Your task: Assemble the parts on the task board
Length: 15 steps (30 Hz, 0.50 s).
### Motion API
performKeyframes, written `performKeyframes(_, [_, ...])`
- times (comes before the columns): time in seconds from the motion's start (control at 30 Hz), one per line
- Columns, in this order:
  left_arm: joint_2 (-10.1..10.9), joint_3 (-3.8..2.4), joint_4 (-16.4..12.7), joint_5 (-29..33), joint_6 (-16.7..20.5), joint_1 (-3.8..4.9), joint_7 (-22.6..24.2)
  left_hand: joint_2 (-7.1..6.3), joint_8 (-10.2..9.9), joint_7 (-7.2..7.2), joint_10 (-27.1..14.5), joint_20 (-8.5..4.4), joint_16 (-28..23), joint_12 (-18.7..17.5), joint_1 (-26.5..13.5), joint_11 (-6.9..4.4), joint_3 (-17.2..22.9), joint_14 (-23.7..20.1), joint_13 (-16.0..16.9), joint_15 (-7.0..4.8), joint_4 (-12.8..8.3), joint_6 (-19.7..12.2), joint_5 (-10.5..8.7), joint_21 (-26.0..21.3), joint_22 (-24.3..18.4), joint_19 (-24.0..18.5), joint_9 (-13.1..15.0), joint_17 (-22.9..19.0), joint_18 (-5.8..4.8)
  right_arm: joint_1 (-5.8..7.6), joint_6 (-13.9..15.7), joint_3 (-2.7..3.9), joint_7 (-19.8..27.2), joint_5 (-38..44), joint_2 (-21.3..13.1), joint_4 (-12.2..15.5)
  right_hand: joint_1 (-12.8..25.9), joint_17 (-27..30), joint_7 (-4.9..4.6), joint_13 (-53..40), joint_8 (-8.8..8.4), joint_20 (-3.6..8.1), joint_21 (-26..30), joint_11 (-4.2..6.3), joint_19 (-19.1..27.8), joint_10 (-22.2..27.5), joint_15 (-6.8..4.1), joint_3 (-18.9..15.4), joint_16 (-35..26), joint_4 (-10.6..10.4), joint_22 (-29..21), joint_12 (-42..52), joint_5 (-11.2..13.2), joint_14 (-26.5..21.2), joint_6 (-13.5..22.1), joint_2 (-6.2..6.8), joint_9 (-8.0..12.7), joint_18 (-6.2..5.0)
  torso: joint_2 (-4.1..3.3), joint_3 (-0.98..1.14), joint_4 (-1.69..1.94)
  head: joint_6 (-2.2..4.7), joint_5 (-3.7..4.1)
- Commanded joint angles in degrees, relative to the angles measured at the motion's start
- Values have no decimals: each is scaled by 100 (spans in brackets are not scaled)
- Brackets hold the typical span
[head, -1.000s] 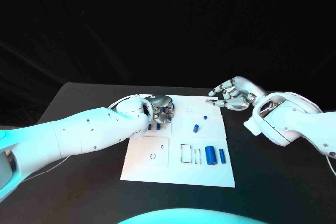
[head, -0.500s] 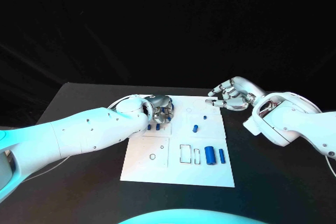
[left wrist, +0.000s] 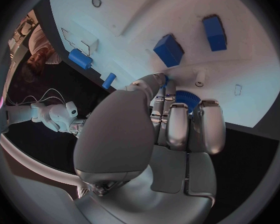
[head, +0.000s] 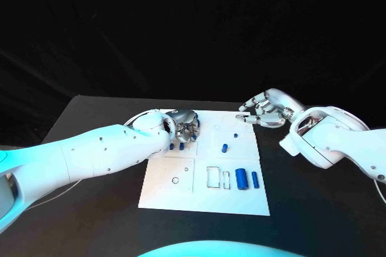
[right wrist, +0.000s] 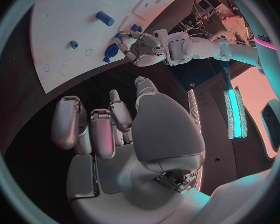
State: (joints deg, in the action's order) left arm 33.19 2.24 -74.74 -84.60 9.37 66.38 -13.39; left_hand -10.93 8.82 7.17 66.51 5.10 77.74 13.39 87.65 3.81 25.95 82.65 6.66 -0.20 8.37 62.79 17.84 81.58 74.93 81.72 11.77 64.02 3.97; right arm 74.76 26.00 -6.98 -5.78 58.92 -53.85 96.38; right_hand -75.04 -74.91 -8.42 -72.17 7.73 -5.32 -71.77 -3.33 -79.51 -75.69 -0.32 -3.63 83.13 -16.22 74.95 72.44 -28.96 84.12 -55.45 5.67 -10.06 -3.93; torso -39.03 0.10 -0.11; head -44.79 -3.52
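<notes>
The white task board (head: 165, 184) lies in the middle of the black table. My left hand (head: 185, 126) hovers over its far left part and pinches a blue toothed part (left wrist: 187, 98) between its fingertips. Two blue blocks (left wrist: 169, 50) stand on the board just in front of those fingers. My right hand (head: 264, 109) hangs by the board's far right corner, fingers loosely bent and apart, holding nothing. In the right wrist view my right hand (right wrist: 115, 129) is off the board (right wrist: 71, 30), and my left hand (right wrist: 140, 47) shows across it.
Two blue cylinders (head: 241, 179) lie side by side on the board's near right part beside an outlined slot (head: 213, 176). Two small blue pieces (head: 225, 146) sit further back on the right. Black table surrounds the board.
</notes>
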Motion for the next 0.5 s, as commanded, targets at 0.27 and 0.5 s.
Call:
performKeyframes(0.27, [234,-110,-292,265,296,-5,51,-51,-56,58,117,7,31,-97,-86,20,29,55,6,-4,-65,87,-22,93,654,110,-17,-37,-130,-3,-21,0,24,54,-31,-9,-3,-276,28,-5,38,-14,14,-6,34,11,-45,-36,-13,2,247,15,-34,288,11,-56,-6,-50,10,-2,10,22,-14])
performKeyframes(0.5, [506,-251,-581,334,347,9,-15,-58,-61,49,167,7,28,-122,-118,11,24,64,15,-9,-79,130,-23,111,675,130,-18,-52,-136,-3,-26,-1,16,56,-44,-20,-2,-272,29,-10,42,-13,20,-5,35,4,-46,-38,-16,0,245,22,-41,287,8,-63,-7,-51,22,-15,35,28,11])
